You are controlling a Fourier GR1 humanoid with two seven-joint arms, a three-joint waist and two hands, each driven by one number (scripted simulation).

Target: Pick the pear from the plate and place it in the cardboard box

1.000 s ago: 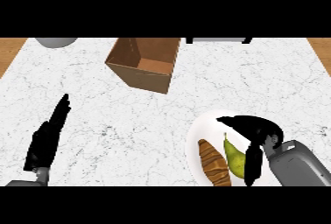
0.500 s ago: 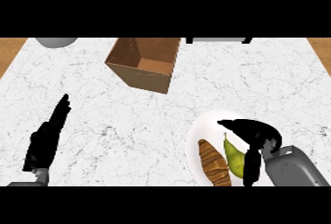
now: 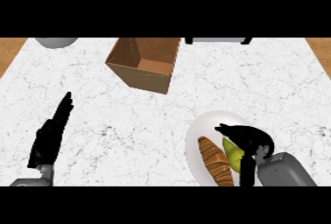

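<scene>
At nine o'clock on the white marble tabletop rests the left hand. It is flat and open, with its fingers straight and pointing up toward twelve o'clock. It holds nothing, and it is well apart from the pear.

Near twelve o'clock stands the cardboard box. Its open top faces up and a bit toward the far edge. A grey bowl peeks in at eleven o'clock, and a dark thing sits at the far edge near one o'clock.

Down at five o'clock is the white plate. On it lies a croissant, and just beside it, on the right, lies the green pear. The pear's long side runs from eleven to five o'clock, the same way as the croissant.

The right hand is right over the pear. Its fingers curl down around the top and right side of the pear. I think it is closing on the pear, but part of the pear is hidden under it, so I cannot tell if the hold is complete.

The right hand is much nearer to the pear than the left one. From the pear, the box lies toward eleven o'clock. The tabletop between the plate and the box is bare, so there is open room to carry the pear there. The near wall of the box stands up, so the pear must go up and over it. The croissant is very close, so the hand could bump it.
</scene>
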